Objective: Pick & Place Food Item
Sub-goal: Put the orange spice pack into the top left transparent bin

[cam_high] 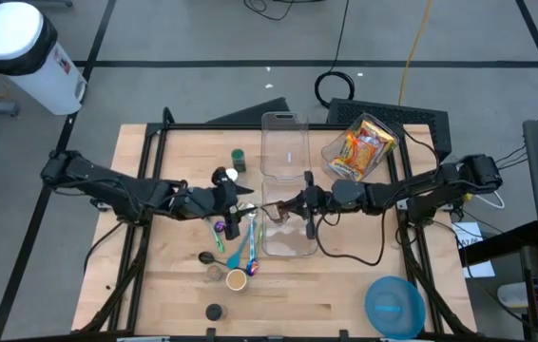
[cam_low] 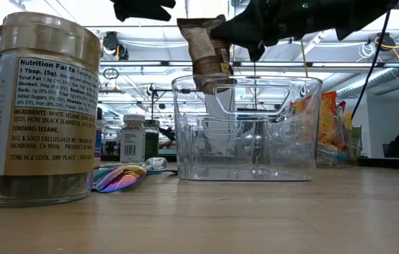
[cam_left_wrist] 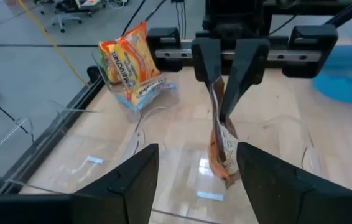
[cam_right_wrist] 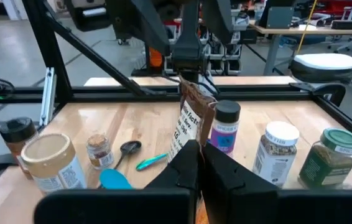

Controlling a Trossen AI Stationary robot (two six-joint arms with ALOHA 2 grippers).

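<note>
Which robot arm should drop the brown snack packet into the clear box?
Probably the right: its gripper is shut on the brown packet, which hangs above the clear box. The left gripper is open beside it.

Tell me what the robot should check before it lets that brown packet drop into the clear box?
1. Right gripper shut on the brown packet: ok.
2. Packet hangs above the clear plastic container: ok.
3. Container upright on the table: ok.
4. Left gripper open, apart from the packet: ok.
5. Container's inside free of other items: ok.
6. Spice jars stand outside the container: ok.
</note>
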